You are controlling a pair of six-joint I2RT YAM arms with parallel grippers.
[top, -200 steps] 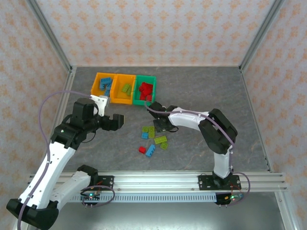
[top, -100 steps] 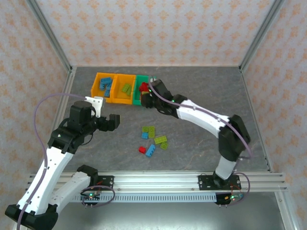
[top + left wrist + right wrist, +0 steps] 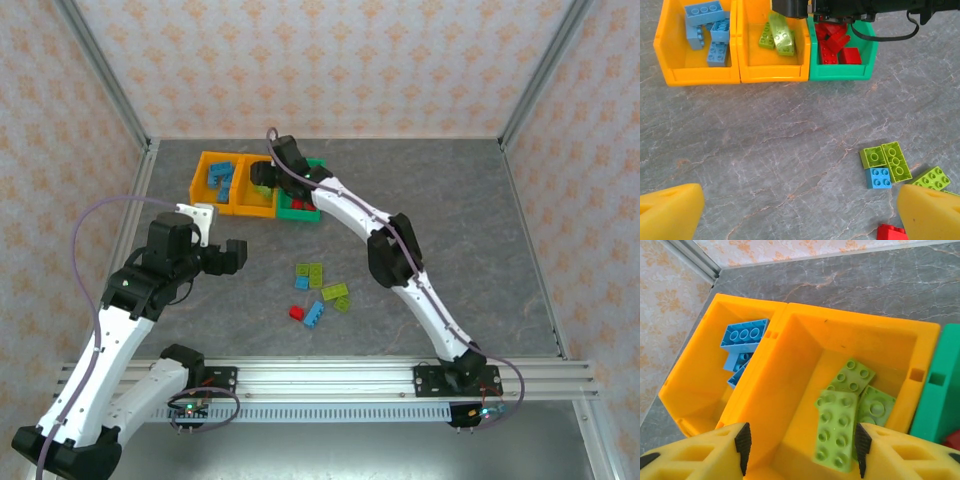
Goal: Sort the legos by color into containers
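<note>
The three joined containers stand at the back: a left orange-yellow bin (image 3: 204, 185) with blue legos (image 3: 744, 333), a middle orange-yellow bin (image 3: 850, 322) with lime legos, and a green bin (image 3: 840, 72) with red legos (image 3: 837, 47). My right gripper (image 3: 801, 442) hovers open over the middle bin. A long lime brick (image 3: 836, 430) lies loose in that bin between the jaws, touching neither pad. My left gripper (image 3: 800, 215) stands open above bare table, left of the loose legos (image 3: 320, 290).
The loose pile holds lime bricks (image 3: 896, 161), two blue bricks (image 3: 879, 177) and a red one (image 3: 892, 232) at mid-table. Patterned walls with metal posts enclose the table. The right arm (image 3: 390, 250) stretches across the table's middle.
My right arm swung from the loose pile, past the green bin, to above the middle bin. Its jaws opened and the lime brick now lies in that bin. The left arm barely shifted.
</note>
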